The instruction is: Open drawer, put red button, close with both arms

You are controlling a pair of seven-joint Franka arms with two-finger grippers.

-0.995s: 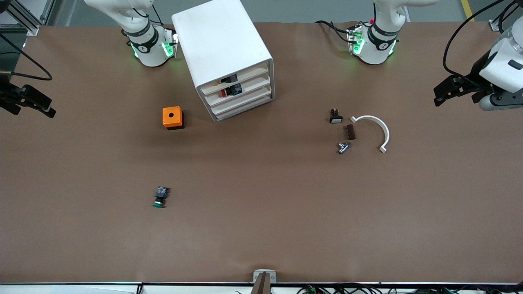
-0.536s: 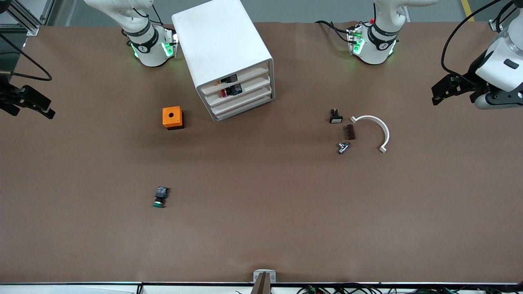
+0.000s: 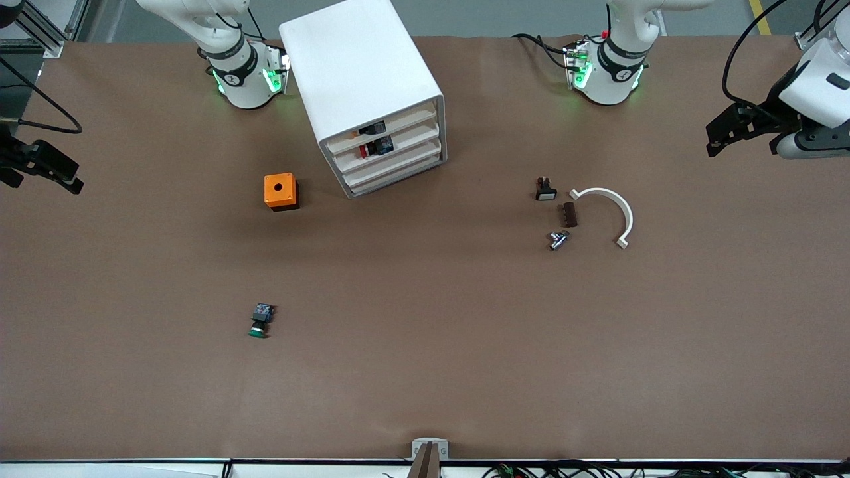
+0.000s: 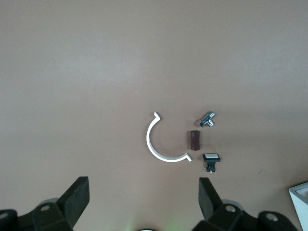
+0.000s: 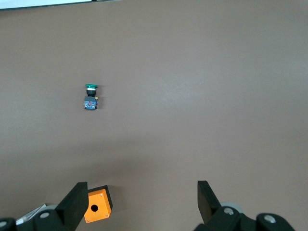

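The white drawer cabinet (image 3: 372,79) stands between the two arm bases with all its drawer fronts (image 3: 398,141) flush. Through the handle cutout of one upper drawer I see the red button (image 3: 364,151), red cap and dark body inside. My left gripper (image 3: 716,138) (image 4: 143,192) hangs open and empty over the left arm's end of the table, away from the cabinet. My right gripper (image 3: 70,180) (image 5: 139,190) hangs open and empty over the right arm's end. Nothing sits between either pair of fingers.
An orange box with a hole (image 3: 280,191) (image 5: 97,205) sits beside the cabinet. A green-capped button (image 3: 259,320) (image 5: 90,96) lies nearer the front camera. Toward the left arm's end lie a white curved piece (image 3: 614,206) (image 4: 154,144), brown block (image 3: 569,214), metal fitting (image 3: 558,239) and small square button (image 3: 545,190).
The left gripper has drifted a little upward in the front view, and the right gripper has edged slightly outward. Both stayed open. Nothing on the table moved.
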